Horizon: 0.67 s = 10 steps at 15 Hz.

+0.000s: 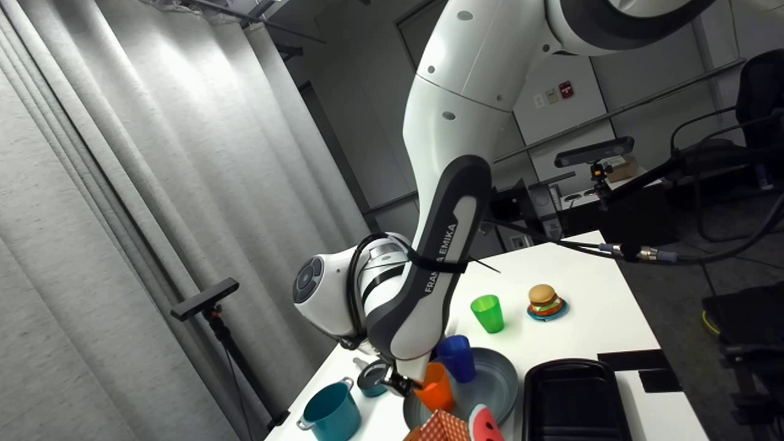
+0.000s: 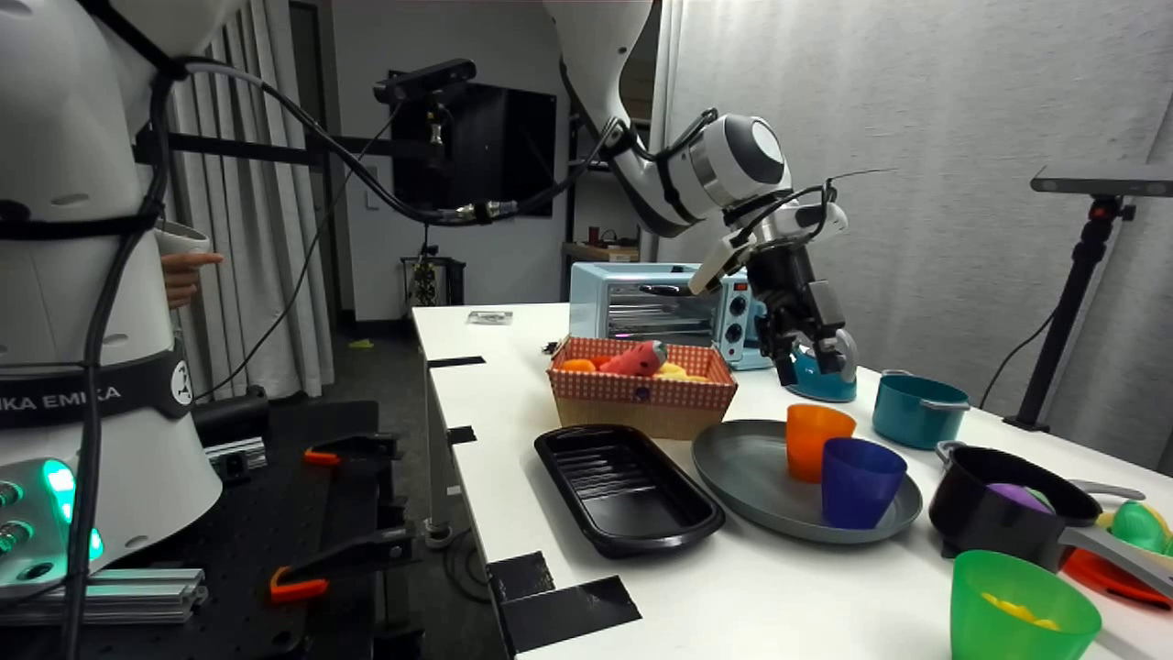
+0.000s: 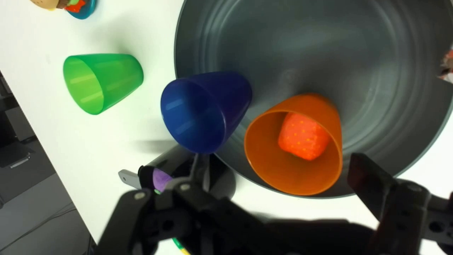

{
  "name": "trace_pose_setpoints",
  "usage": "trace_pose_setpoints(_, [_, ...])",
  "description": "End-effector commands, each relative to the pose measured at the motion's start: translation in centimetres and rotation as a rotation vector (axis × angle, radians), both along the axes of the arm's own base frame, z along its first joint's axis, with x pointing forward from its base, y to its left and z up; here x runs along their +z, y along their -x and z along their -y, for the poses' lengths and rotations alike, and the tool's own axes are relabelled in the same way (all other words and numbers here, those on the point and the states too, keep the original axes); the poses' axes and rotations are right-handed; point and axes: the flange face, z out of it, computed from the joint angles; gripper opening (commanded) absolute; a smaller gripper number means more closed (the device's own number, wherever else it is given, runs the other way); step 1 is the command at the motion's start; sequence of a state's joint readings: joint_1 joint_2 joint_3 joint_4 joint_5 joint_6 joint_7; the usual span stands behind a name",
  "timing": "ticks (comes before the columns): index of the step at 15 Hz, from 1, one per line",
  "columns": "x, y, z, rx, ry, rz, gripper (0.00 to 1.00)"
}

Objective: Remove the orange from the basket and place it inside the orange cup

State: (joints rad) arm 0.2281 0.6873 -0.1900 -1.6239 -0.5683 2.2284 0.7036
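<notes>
The orange cup [image 2: 816, 445] stands upright on a wide, round, shallow grey dish [image 2: 747, 477]. In the wrist view a red, yellow-dotted strawberry-like piece [image 3: 303, 136] lies inside this cup [image 3: 269, 166]. The basket [image 2: 632, 414], with red checked cloth, holds toy food. A plain orange piece [image 2: 577, 365], seemingly the orange, shows at its left end. Part of the basket [image 1: 446, 427] also shows at the bottom of an exterior view. My gripper [image 2: 809, 362] is open and empty, above and behind the orange cup. In the wrist view its fingers [image 3: 281, 171] are wide apart.
A blue cup [image 2: 861, 481] stands beside the orange cup on the dish. Around them are a black tray [image 2: 632, 495], a black pot [image 2: 999, 509], a teal pot [image 2: 916, 412], a green cup [image 3: 109, 79] and a burger toy [image 1: 544, 300]. A blue toaster oven [image 2: 596, 312] stands behind the basket.
</notes>
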Motion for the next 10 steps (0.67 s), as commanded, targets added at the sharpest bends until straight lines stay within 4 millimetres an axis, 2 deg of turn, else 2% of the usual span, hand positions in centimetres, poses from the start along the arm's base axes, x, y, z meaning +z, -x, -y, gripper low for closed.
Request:
trace_pose_setpoints(1, [0.14,-0.82,0.35,0.014,-0.005,0.003,1.0])
trace_pose_setpoints(10, [0.17,-0.6,0.06,-0.032,-0.055,-0.02,1.0])
